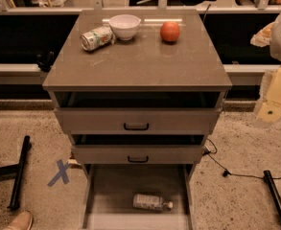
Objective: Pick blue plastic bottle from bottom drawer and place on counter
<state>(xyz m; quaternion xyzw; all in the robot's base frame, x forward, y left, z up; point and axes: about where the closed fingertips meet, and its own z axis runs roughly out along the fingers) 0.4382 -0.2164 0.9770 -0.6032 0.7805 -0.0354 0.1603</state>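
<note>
The blue plastic bottle (152, 201) lies on its side on the floor of the bottom drawer (112, 188), white cap pointing right. The drawer is pulled out toward me. The counter (140, 63) is the glossy grey-brown cabinet top. My gripper (275, 97) shows as a pale cream shape at the right edge. It is beside the cabinet higher than the counter top and well above and to the right of the bottle. It holds nothing that I can see.
On the counter's far part are a dented green-and-white can (97, 37), a white bowl (124, 26) and an orange (170, 31). The two upper drawers stand slightly open. On the floor are black stand legs (19, 171), a blue tape X (59, 172), a shoe (17, 221) and a cable (231, 172).
</note>
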